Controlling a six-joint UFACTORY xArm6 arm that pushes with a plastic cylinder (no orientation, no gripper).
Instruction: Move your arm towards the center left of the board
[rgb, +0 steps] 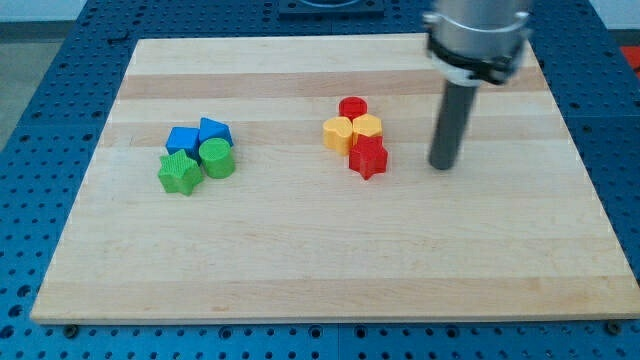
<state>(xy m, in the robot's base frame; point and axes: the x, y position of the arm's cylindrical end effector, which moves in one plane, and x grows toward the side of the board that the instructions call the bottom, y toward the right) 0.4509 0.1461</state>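
Observation:
My tip (442, 165) rests on the wooden board (320, 250), right of centre. It stands a short way to the right of a red star block (368, 157), not touching it. That star sits in a cluster with a yellow heart-shaped block (338, 133), a yellow hexagonal block (367, 127) and a red cylinder (352, 107). At the view's left is a second cluster: a blue cube (182, 140), a blue triangular block (214, 131), a green cylinder (217, 157) and a green star (179, 173).
The board lies on a blue perforated table (40, 90). The rod's metal mount (478, 35) hangs over the board's upper right.

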